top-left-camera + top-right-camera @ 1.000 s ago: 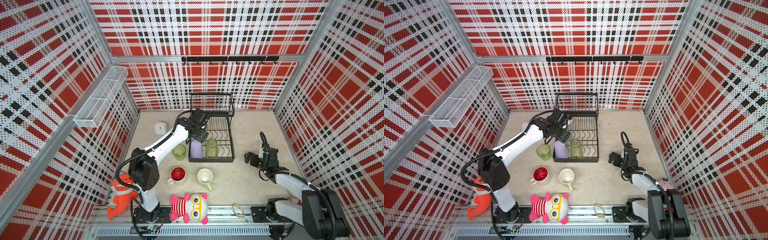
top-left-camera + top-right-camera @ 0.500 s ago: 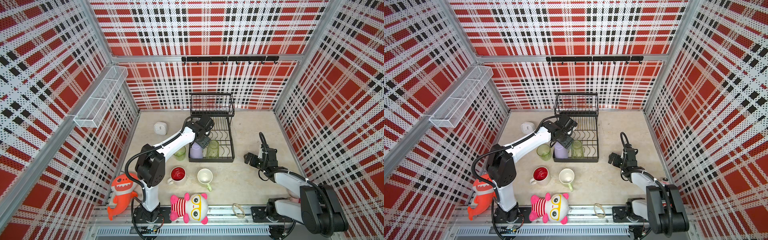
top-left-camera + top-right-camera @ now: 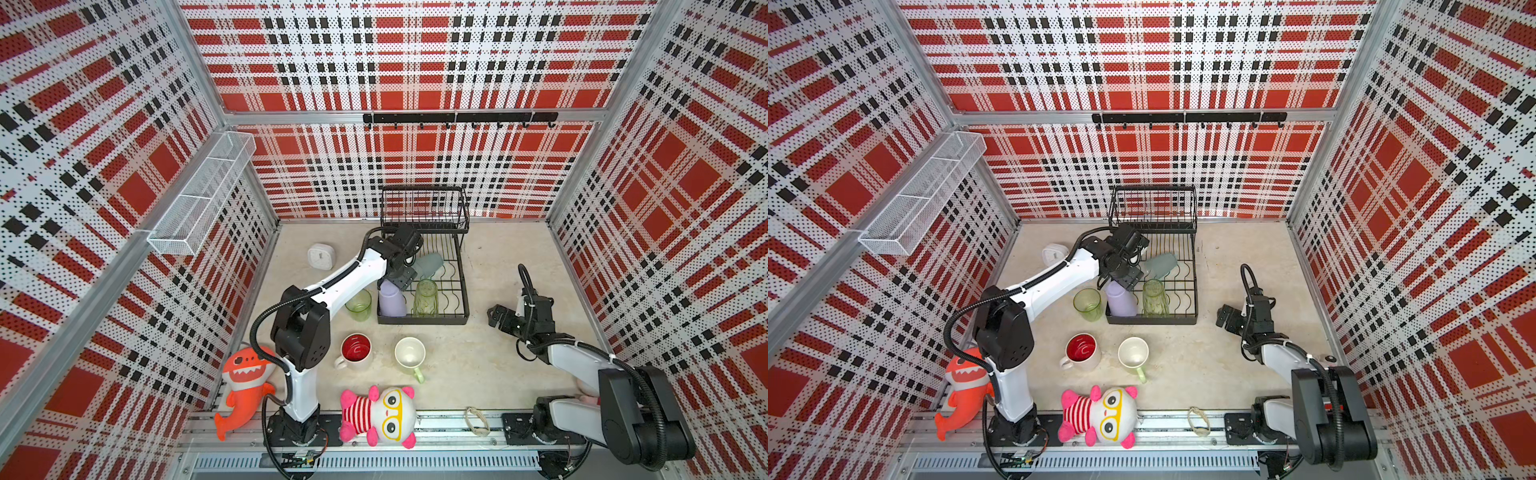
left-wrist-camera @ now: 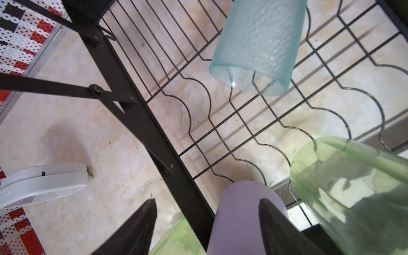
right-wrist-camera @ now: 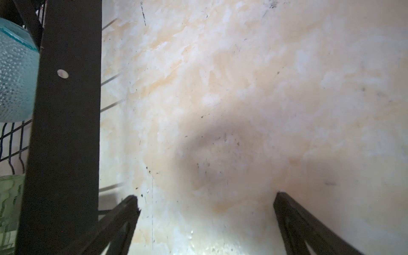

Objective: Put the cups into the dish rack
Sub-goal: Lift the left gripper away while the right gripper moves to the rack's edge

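1. Standing apart, the left jaws are seen above the closed end of the lavender tumbler point(image 4: 238, 216). One finger point(image 4: 276, 223) crosses in front of it, and the other is held clear of it across the rack's side bar. No clamp on the tumbler is shown.
2. The lavender tumbler is set in the near left corner of the dish rack point(image 3: 424, 321), at the centre of both top views.
3. Just to its right in the rack, a green ribbed tumbler point(image 3: 424, 297) is stood mouth down. Behind both, a small teal cup point(image 3: 430, 264) is laid on its side on the lower tier's wires.
4. The right jaws are held wide apart with nothing between them. They are placed over the bare table point(image 3: 498, 257), right of the rack.
5. Three cups are left on the table, mouths up. A second green tumbler point(image 3: 358, 304) is just left of the rack. A white mug with red inside point(image 3: 355, 350) and a pale green mug point(image 3: 409, 353) are lower in the frame, side by side.
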Controlling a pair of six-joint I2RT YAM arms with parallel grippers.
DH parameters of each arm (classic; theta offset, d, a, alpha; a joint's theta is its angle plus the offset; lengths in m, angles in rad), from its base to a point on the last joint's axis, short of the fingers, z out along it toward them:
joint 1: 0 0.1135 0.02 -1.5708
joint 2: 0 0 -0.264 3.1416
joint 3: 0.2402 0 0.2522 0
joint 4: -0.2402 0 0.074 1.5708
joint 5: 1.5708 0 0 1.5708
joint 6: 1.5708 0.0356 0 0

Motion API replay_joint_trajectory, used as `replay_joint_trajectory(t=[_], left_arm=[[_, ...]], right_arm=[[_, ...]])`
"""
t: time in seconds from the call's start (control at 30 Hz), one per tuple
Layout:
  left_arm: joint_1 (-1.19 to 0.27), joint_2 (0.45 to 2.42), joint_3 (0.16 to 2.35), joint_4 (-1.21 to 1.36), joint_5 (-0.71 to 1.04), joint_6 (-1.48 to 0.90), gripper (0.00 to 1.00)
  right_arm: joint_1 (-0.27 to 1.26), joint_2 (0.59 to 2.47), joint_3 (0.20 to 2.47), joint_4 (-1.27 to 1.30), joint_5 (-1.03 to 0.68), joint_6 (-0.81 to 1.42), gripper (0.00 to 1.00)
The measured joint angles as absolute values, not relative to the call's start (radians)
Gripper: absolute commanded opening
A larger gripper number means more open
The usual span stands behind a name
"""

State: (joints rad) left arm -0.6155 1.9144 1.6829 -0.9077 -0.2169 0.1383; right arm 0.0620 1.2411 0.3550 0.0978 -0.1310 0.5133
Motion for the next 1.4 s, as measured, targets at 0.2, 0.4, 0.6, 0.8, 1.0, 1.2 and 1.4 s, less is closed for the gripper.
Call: replay_joint_trajectory(t=[0.2, 0.4, 0.6, 0.8, 1.0, 1.2, 1.4], left_arm=[[-0.611, 1.900, 1.683, -0.906, -0.193, 0.138, 0.80], [-0.595, 1.841, 1.682, -0.889, -0.147, 0.117, 0.80], [-0.556, 1.759, 1.675, -0.848, -0.091, 0.081, 0.80], [-0.524, 1.636, 1.592, -0.782, -0.028, 0.040, 0.80], [-0.465, 1.465, 1.451, -0.692, 0.056, -0.013, 0.80], [-0.382, 1.360, 1.348, -0.612, 0.111, -0.063, 0.81], [-0.326, 1.299, 1.245, -0.546, 0.144, -0.117, 0.81]], right_arm=[[0.062, 1.242, 0.356, 0.099, -0.158, 0.505, 1.00], [0.062, 1.238, 0.385, 0.068, -0.224, 0.483, 1.00], [0.064, 1.192, 0.464, 0.008, -0.290, 0.455, 0.93], [0.136, 1.203, 0.635, -0.076, -0.333, 0.404, 0.92], [0.245, 1.293, 0.820, -0.121, -0.350, 0.342, 0.91], [0.299, 1.421, 0.920, -0.132, -0.351, 0.313, 0.91], [0.373, 1.468, 0.902, -0.052, -0.308, 0.412, 0.90]])
